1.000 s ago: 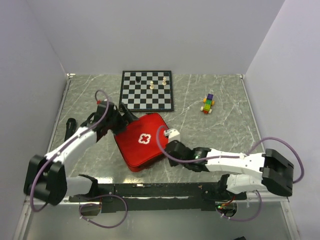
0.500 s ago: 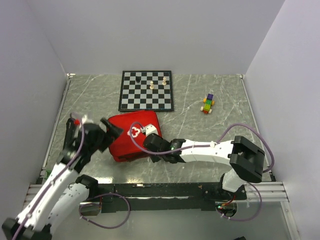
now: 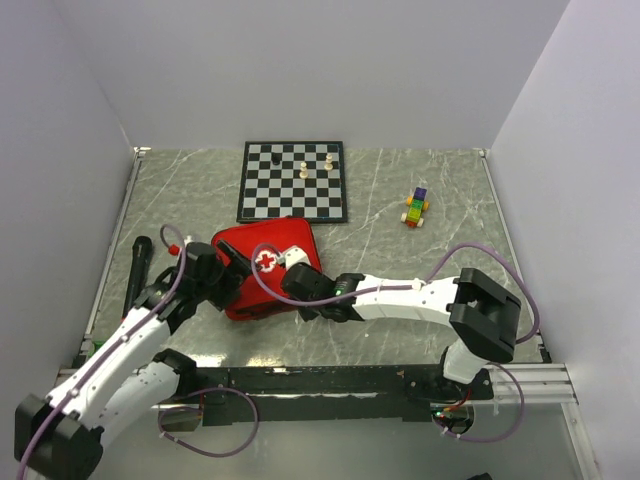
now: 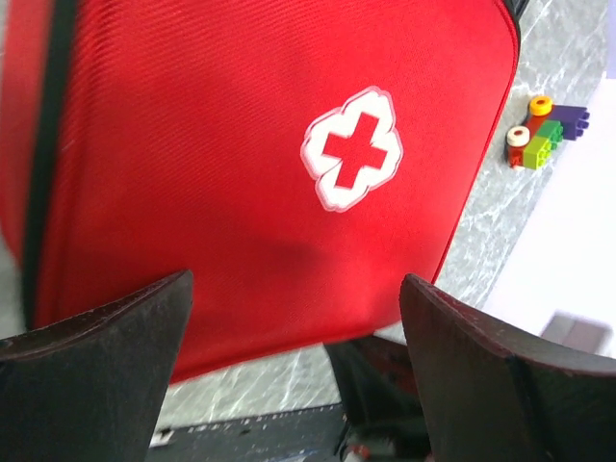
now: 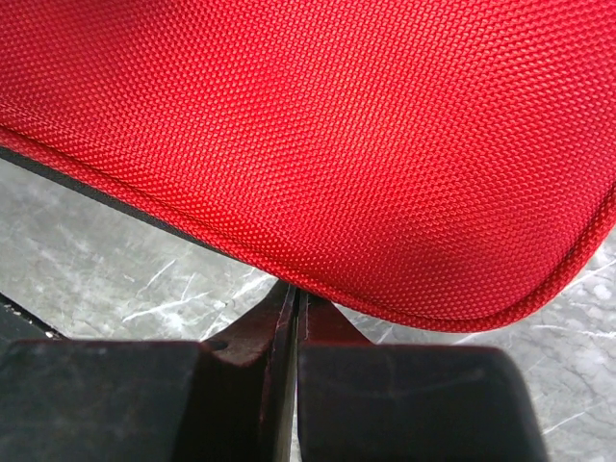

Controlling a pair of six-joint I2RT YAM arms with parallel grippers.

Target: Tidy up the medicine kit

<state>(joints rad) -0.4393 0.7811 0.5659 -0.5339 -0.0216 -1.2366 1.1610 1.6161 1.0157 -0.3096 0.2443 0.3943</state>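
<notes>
Grey marbled table (image 3: 400, 260) carries the medicine kit (image 3: 248, 282) at the chessboard's (image 3: 292, 182) 6 o'clock, apparently braced for handling: the left gripper (image 4: 294, 281) gapes at its 9 o'clock, while the right gripper (image 5: 294, 298), fingers pressed together, meets its 3 o'clock edge.

A lab-style robot test cell: plain white walls (image 3: 300, 80) box in a marbled worktop (image 3: 450, 255), with two cabled arms (image 3: 410, 297) bolted to a metal rail (image 3: 330, 380).
</notes>
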